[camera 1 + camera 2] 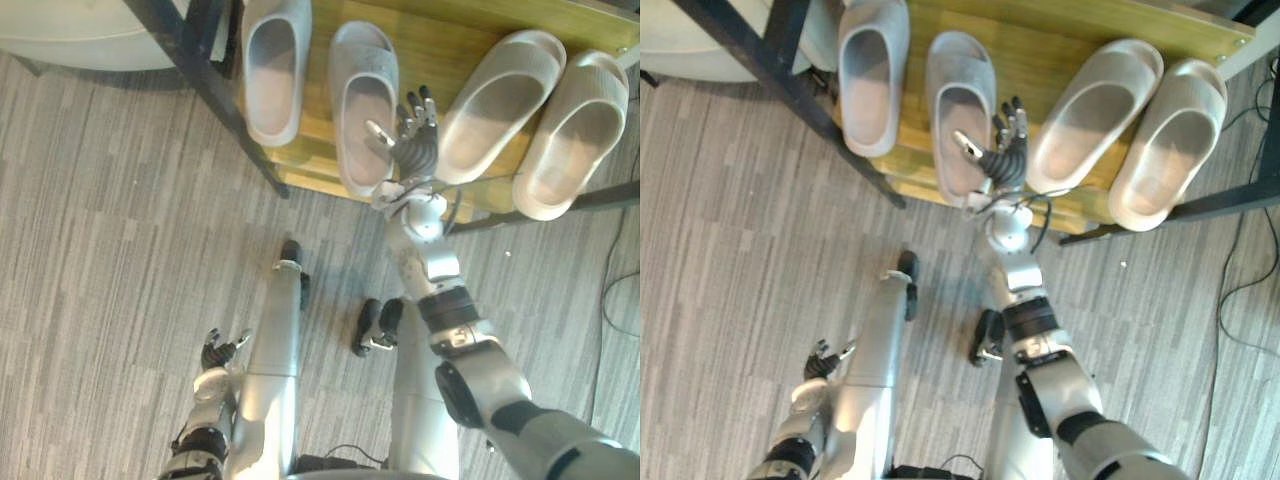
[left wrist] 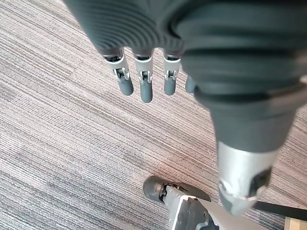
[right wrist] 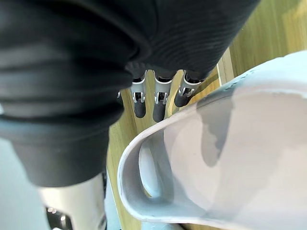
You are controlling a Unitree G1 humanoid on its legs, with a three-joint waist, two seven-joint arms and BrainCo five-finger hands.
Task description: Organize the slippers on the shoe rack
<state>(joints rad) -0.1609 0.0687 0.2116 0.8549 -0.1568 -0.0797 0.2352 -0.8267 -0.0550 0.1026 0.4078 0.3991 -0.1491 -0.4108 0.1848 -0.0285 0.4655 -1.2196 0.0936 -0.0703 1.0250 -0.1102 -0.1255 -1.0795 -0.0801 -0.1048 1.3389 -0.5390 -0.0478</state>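
Four slippers [image 1: 271,70] — one shoe rack [image 1: 440,40].

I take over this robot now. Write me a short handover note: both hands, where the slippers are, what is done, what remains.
Right hand: open, holding nothing, over the shoe rack shelf between the inner grey slipper and the inner beige slipper.
Left hand: open, idle low over the carpet.
Done: all four slippers lie on the shelf in colour pairs, with the outer grey slipper and outer beige slipper at the ends.
To do, probably: the beige pair lies slanted, heels past the front edge; straighten it.
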